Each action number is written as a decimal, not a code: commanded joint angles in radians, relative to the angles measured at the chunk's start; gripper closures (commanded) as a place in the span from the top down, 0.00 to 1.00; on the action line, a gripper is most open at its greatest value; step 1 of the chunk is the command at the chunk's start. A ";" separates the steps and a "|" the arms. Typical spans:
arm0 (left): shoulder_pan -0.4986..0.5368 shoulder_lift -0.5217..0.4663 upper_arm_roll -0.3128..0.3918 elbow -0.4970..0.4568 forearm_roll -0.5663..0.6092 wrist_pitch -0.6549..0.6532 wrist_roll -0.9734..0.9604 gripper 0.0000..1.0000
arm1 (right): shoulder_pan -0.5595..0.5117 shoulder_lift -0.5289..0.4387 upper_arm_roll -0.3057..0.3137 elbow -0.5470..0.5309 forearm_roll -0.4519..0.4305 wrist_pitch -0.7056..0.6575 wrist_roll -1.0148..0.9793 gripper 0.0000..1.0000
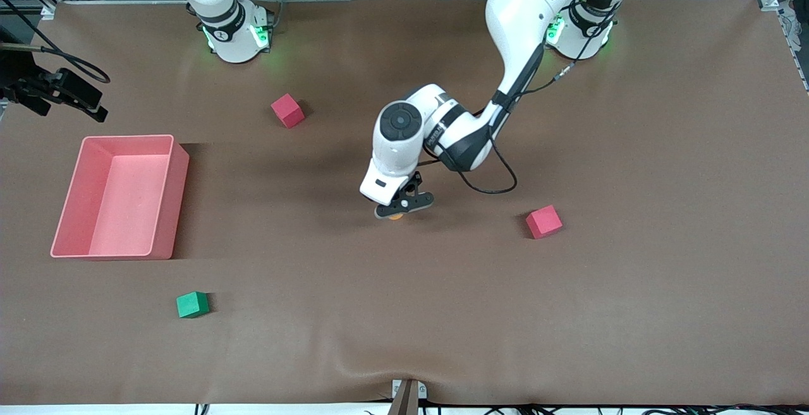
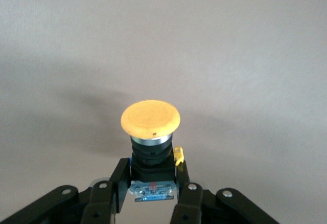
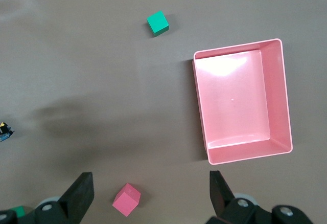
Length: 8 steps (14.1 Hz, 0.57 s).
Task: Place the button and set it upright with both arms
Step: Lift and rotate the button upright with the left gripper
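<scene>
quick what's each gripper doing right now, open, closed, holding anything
Left gripper: closed on the button, low over mid-table.
Right gripper: open, holding nothing, over the table beside the pink bin while that arm waits.

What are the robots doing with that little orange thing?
The left gripper is shut on the button, holding it by its dark body near the middle of the table. The right gripper is open and waits up in the air, over the table beside the pink bin. Two red cubes and a green cube lie untouched.
</scene>
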<state>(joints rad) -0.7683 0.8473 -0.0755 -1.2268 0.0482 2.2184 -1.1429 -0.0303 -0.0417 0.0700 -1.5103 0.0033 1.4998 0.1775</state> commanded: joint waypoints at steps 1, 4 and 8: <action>-0.035 -0.010 0.014 -0.014 0.076 0.067 -0.089 0.00 | -0.006 0.000 0.007 0.012 -0.016 -0.013 -0.010 1.00; -0.077 -0.008 0.019 -0.019 0.264 0.110 -0.222 0.00 | -0.008 0.000 0.007 0.010 -0.016 -0.013 -0.012 1.00; -0.123 0.004 0.019 -0.022 0.474 0.124 -0.342 0.00 | -0.011 0.000 0.007 0.008 -0.016 -0.013 -0.010 1.00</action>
<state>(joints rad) -0.8649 0.8483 -0.0733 -1.2395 0.4442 2.3216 -1.4307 -0.0303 -0.0417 0.0695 -1.5103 0.0026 1.4982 0.1775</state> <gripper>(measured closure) 0.586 0.000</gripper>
